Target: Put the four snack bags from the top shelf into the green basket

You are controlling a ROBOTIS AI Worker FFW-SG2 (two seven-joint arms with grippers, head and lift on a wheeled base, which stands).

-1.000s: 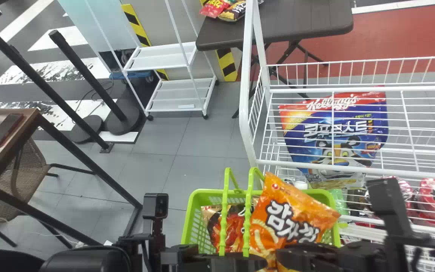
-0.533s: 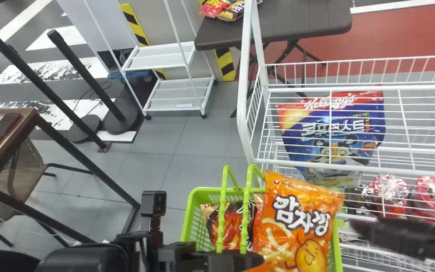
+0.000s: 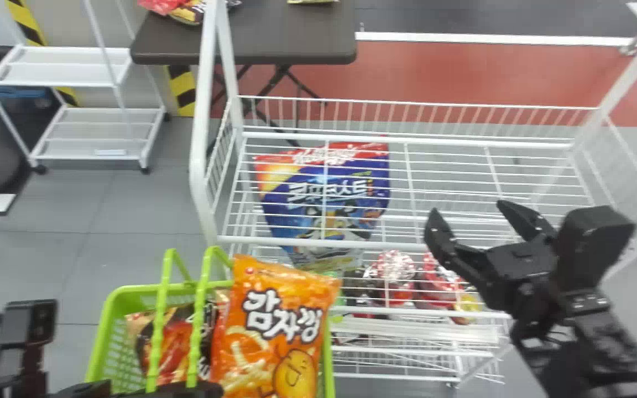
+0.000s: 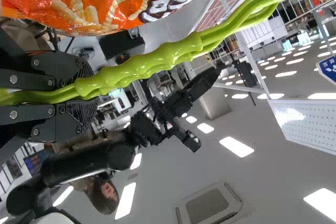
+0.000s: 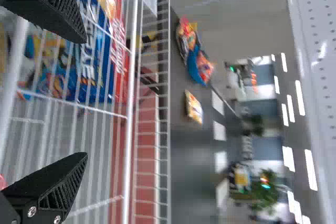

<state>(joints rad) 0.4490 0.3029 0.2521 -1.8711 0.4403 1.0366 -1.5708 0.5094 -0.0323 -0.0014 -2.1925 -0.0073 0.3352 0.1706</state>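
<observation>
- We have our right tool [image 3: 469, 210] over the right half of the rack [image 3: 396, 245], well apart from the basket [image 3: 130, 289]; its fingers stand wide, with wires beyond them.
- From the blue bag [image 3: 351, 182], seen through the wires, mesh runs on toward the rack's right end, giving us room sideways between bag and end rail [image 3: 636, 168].
- The rack's front rail passes just behind the basket, and its left post [image 3: 202, 127] rises near the handles [image 3: 157, 320].
- Our left tool [image 3: 191, 390] is at the bottom edge by the basket; in the left wrist view the left tool [image 4: 86, 94] is closed around the green handles.
- Beyond the rack we see a dark counter [image 3: 291, 41] with a few bags at its far side, a white cart [image 3: 75, 69], grey floor [image 3: 130, 199] and a red strip [image 3: 462, 72].
- In the basket we see an orange bag [image 3: 274, 331], glossy and puffed, tilted slightly, its top above the rim, printed with fries and a smiling potato.
- Beside it, partly behind the handles, sits a red and dark bag [image 3: 177, 337].
</observation>
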